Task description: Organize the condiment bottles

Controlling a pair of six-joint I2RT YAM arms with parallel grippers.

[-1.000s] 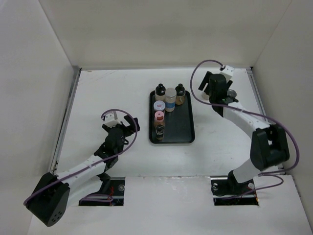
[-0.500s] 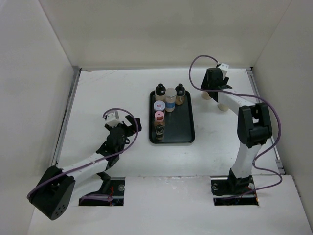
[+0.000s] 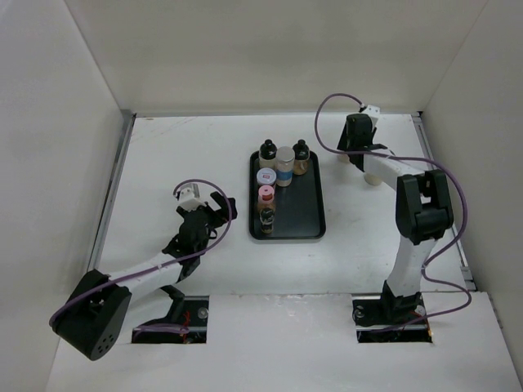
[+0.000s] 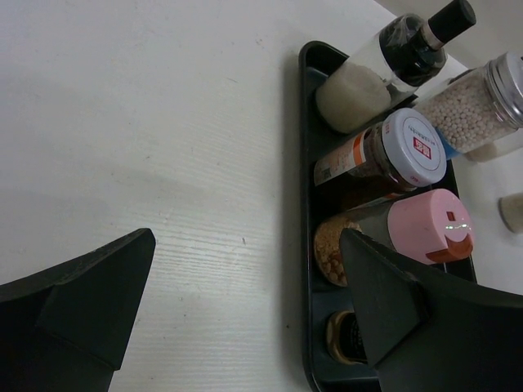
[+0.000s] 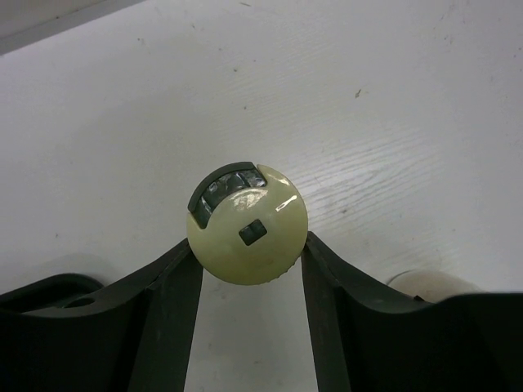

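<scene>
Several condiment bottles stand in a black tray: two black-capped, a silver-capped blue-labelled one, a white-capped jar, a pink-capped one and a small dark one. In the right wrist view, my right gripper is shut on a round cream-capped bottle standing on the table right of the tray; the gripper shows in the top view. My left gripper is open and empty, left of the tray, its right finger just short of the tray's rim.
A second cream bottle stands on the table just beside the right gripper and shows in the right wrist view. White walls enclose the table on three sides. In the left wrist view, the tray's left rim lies beside bare table.
The right arm folded its elbow inward and brought its gripper down around the cream-capped bottle. The left gripper crept slightly toward the tray.
</scene>
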